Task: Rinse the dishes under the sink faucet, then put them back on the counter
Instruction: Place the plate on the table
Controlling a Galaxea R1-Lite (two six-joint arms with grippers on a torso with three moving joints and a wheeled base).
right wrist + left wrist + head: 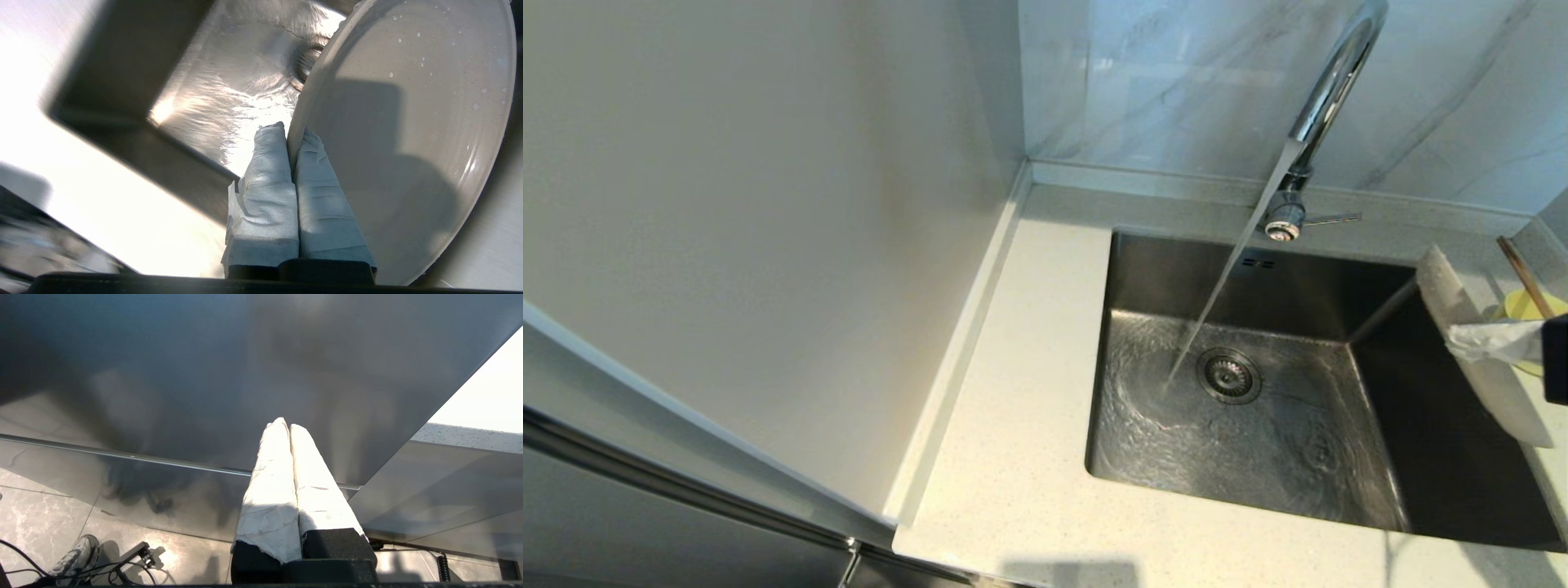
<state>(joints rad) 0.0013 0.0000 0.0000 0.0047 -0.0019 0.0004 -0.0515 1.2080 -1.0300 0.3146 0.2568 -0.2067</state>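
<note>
Speckled counter [1013,425], water running from faucet [1327,98] into sink [1258,441] | right gripper [292,139] pinches plate [408,143] rim, held tilted over sink's right edge | plate wet, stiff, likely slippery and breakable | left gripper [288,426] closed empty, parked low.

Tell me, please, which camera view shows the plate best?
The right wrist view: the plate fills it, face wet with droplets, its rim pinched by the right gripper. The head view shows only its tilted edge over the sink. The left wrist view shows no plate.
</note>
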